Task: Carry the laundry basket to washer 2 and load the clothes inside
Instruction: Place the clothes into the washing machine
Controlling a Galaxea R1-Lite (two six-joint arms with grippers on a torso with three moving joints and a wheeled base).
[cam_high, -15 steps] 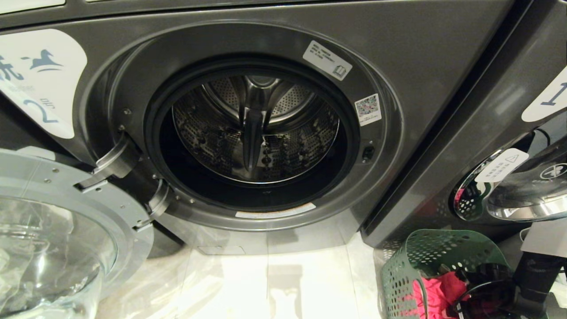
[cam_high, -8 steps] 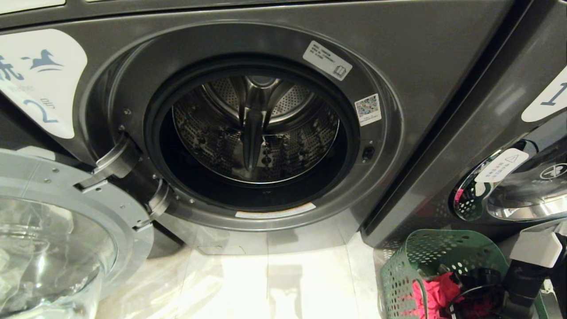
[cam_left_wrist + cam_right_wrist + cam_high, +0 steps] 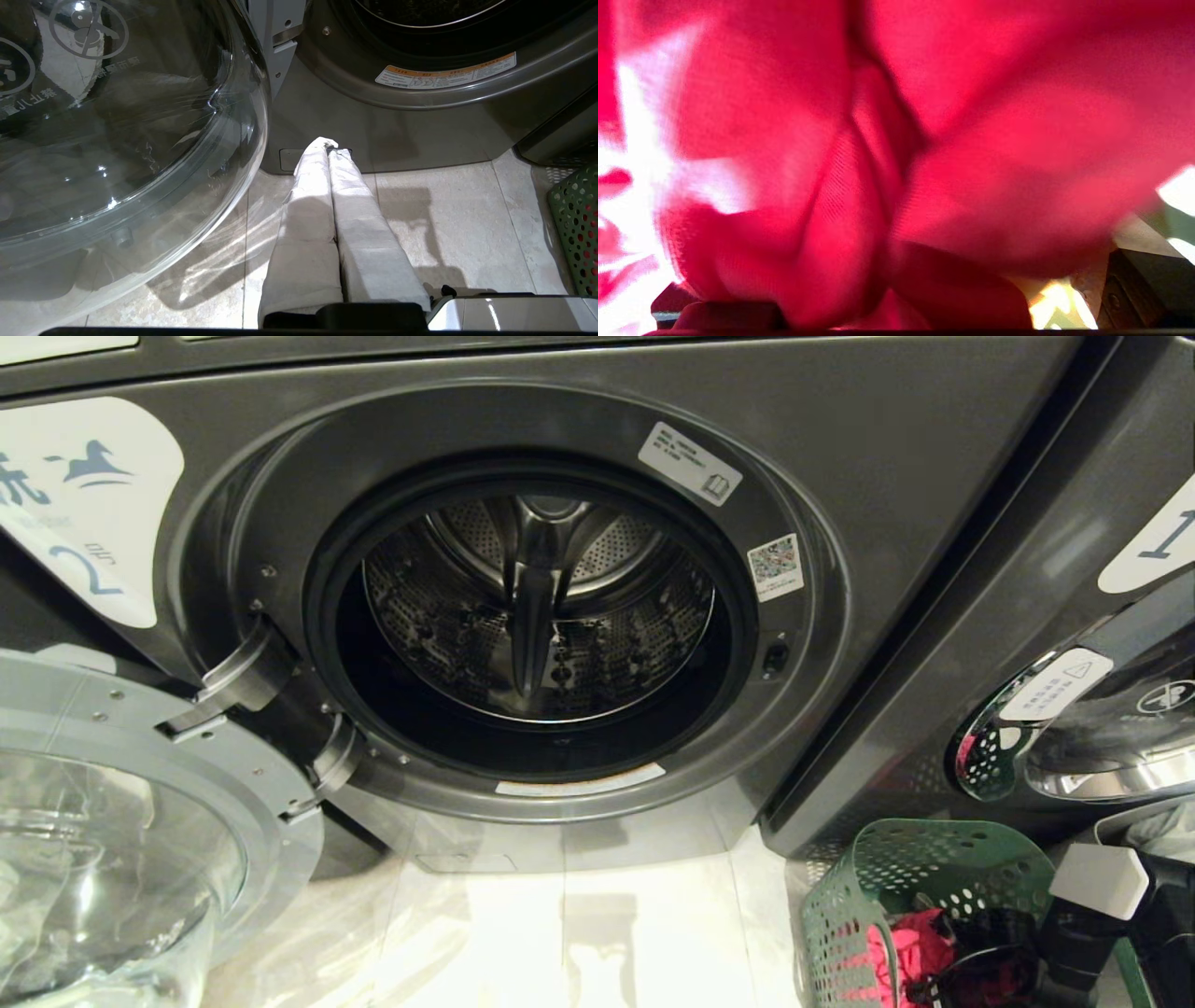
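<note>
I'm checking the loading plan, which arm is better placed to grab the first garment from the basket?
Right. The right gripper is open and down inside the basket against the pink garment. The left gripper is shut, over bare floor by the open washer door.

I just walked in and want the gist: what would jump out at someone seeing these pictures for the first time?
The open drum of washer 2 fills the middle of the head view, bare metal with no clothes visible in it. Its glass door hangs swung out at lower left. At lower right the green laundry basket stands on the floor, the right arm reaching into it over a bright pink-red garment.
</note>
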